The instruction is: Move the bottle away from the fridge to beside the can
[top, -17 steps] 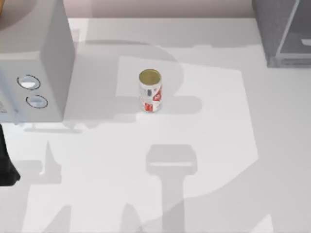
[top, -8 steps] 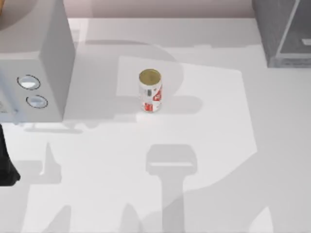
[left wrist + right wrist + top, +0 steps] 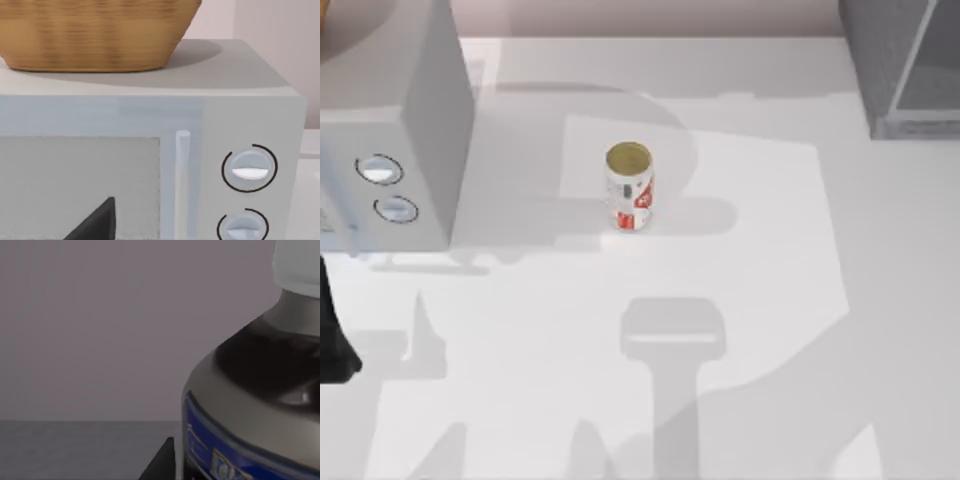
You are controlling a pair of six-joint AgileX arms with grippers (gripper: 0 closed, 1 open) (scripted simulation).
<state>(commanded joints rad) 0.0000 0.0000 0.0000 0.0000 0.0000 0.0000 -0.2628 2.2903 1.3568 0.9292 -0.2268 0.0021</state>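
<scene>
The can (image 3: 629,187), white with red markings and a gold top, stands upright mid-table in the top view. The dark-grey fridge (image 3: 905,60) with its paler door panel occupies the far right corner. In the right wrist view the bottle (image 3: 255,405) looms very close, showing its white cap, grey shoulder and blue-marked label. It stands on a dark surface before a dim plain wall. A dark part of my right gripper (image 3: 162,465) sits right beside the bottle's side. My left arm (image 3: 332,340) is parked at the table's left edge.
A light grey box with two round dials (image 3: 390,130) stands at the far left. The left wrist view faces its front (image 3: 250,170), with a woven basket (image 3: 95,35) on top. Arm shadows cross the white table (image 3: 770,300).
Nothing on the table has moved. Only the shadow near the front right edge has shifted slightly.
</scene>
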